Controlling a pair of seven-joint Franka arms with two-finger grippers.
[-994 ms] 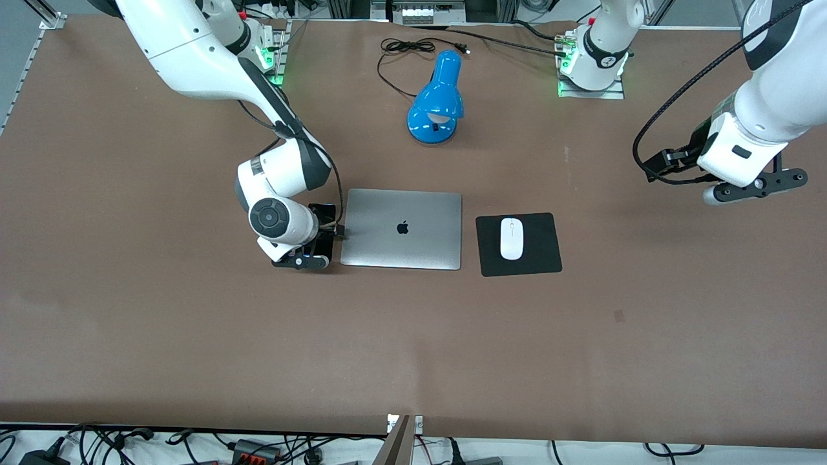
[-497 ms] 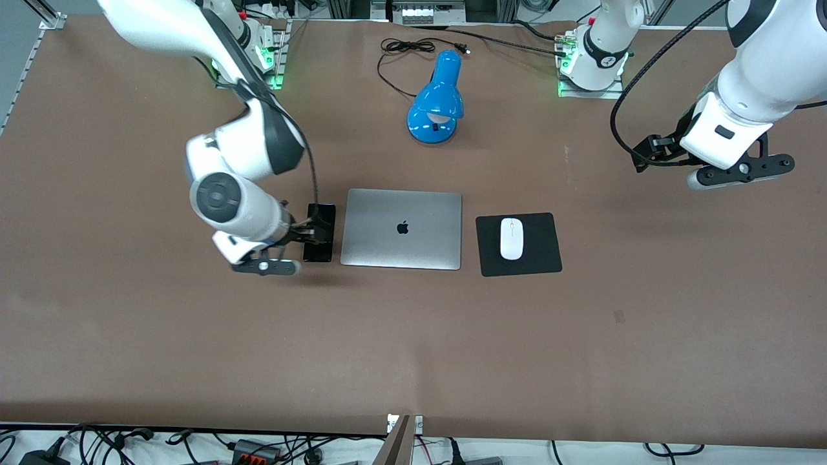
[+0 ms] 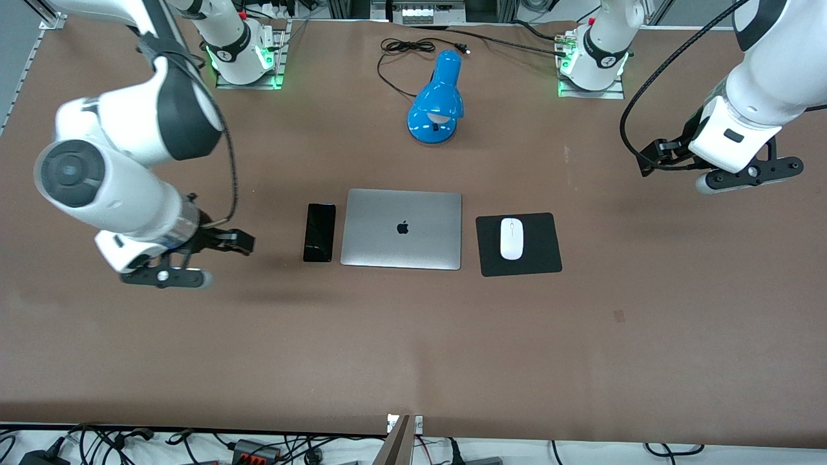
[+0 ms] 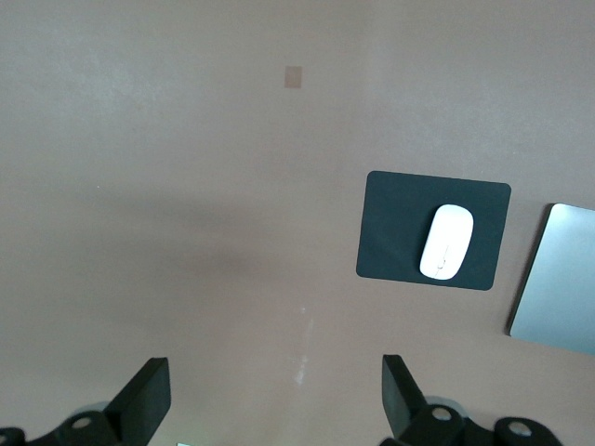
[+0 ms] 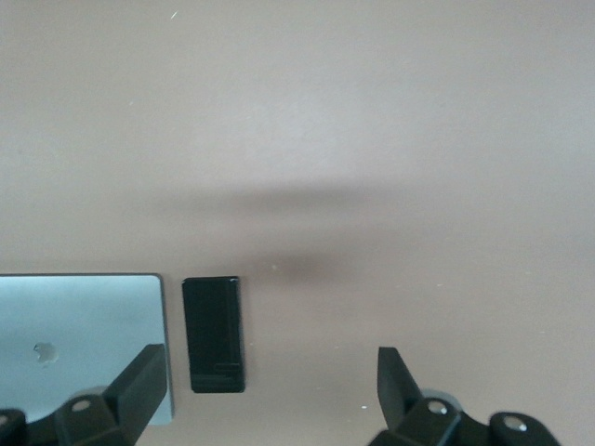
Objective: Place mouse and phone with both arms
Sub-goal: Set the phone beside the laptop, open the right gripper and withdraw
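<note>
I see a wide brown table [image 3: 413,336] (matte, with one small darker patch toward my camera) and cables along its edges. Both arms are raised over bare surface. The right gripper [image 3: 216,248] hangs over the table toward the right arm's end; its fingers [image 5: 139,376] are spread wide with nothing between them. The left gripper [image 3: 665,158] is up over the left arm's end, its fingers [image 4: 144,400] likewise wide apart and empty.

A closed silver laptop [image 3: 401,228] lies mid-table, with a blue lamp [image 3: 437,100] farther from my camera. The black mouse pad [image 3: 518,244] sits beside the laptop toward the left arm's end.

The phone [image 3: 319,232] lies flat just beside the laptop toward the right arm's end, long axis running toward my camera, parallel to the laptop's edge. The mouse [image 3: 512,238] rests on the pad, lengthwise the same way, grey line pointing away from my camera.
</note>
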